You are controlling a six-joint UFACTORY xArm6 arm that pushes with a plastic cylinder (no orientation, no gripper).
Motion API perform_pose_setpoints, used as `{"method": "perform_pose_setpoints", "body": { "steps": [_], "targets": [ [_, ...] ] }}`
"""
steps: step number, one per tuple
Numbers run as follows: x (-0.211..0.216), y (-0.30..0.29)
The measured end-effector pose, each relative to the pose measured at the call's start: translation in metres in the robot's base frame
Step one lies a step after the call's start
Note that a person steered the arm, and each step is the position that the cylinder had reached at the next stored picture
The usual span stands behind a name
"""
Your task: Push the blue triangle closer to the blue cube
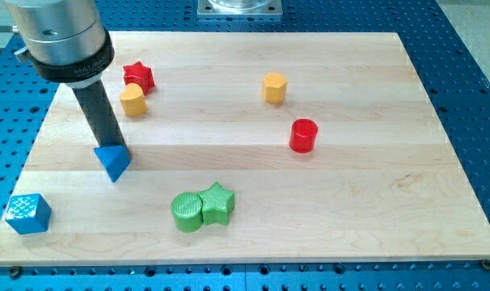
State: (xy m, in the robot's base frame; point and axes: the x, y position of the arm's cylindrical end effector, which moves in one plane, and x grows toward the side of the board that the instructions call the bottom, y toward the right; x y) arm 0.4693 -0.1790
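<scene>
The blue triangle (113,162) lies on the wooden board (350,202) at the view's left. The blue cube (28,214) sits at the board's bottom-left corner, down and to the left of the triangle, well apart from it. My tip (111,147) rests at the triangle's top edge, touching it or nearly so, on the side away from the view's bottom. The dark rod rises up and to the left to the arm's metal housing (61,36).
A red star (138,76) and a yellow block (133,101) sit close together above the triangle. A yellow hexagon (274,87) and a red cylinder (304,135) stand at centre right. A green cylinder (187,212) touches a green star (217,202) at bottom centre.
</scene>
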Motion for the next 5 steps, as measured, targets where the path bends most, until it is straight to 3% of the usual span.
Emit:
{"method": "perform_pose_setpoints", "body": {
  "steps": [2,3,5],
  "targets": [
    [0.000,0.066],
    [0.004,0.038],
    [0.052,-0.029]
  ]
}}
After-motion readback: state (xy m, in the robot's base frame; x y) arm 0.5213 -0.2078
